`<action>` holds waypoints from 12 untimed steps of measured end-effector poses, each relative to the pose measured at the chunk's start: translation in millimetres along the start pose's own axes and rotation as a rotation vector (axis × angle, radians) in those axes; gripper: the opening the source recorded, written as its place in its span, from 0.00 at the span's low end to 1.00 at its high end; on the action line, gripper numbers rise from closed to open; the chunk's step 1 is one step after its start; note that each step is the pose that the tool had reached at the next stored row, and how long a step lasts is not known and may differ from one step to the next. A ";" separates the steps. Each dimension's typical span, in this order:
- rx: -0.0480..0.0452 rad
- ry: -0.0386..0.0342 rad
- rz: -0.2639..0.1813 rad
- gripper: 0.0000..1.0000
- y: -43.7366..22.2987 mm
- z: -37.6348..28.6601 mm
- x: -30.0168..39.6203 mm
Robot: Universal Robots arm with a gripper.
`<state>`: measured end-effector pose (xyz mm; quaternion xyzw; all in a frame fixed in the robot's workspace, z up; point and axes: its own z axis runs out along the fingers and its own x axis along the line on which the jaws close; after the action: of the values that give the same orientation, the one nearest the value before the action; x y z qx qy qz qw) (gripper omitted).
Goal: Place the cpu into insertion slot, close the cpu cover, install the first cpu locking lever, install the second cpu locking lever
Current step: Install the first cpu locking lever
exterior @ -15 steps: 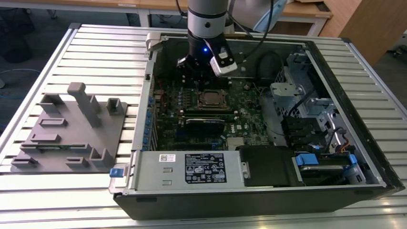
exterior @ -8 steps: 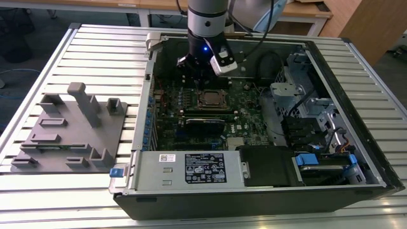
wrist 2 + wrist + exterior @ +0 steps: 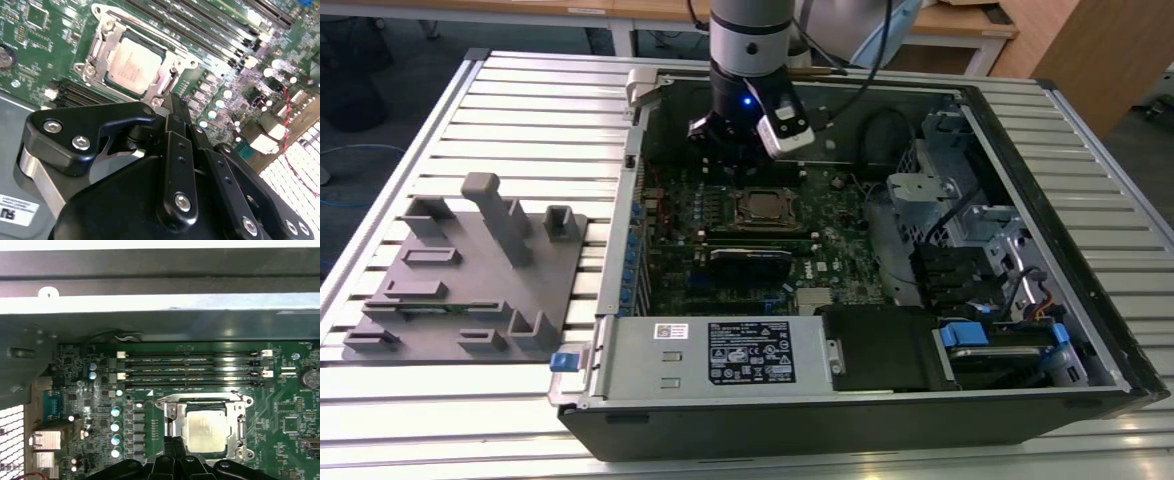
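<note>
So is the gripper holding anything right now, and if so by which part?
Nothing that shows: the gripper is shut at the edge of the cpu cover, and the cpu lies under that cover.

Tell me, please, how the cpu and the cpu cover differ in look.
The cpu is a solid pale beige square; the cpu cover is a shiny silver open frame. The cpu lies inside the window; the cpu cover surrounds it. Both lie flat and look metallic.

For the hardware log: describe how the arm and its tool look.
Silver-grey cylindrical arm with a black wrist section and glowing blue light; small white box clipped beside it; black cable trailing. Matte black tool of jointed link bars with silver screw heads.
</note>
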<state>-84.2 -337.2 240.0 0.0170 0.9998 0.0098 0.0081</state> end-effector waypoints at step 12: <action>-0.0012 -0.0012 0.000 0.11 -0.4 0.0 12.0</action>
<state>-96.2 -337.2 239.9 0.0170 0.9998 0.0104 0.0087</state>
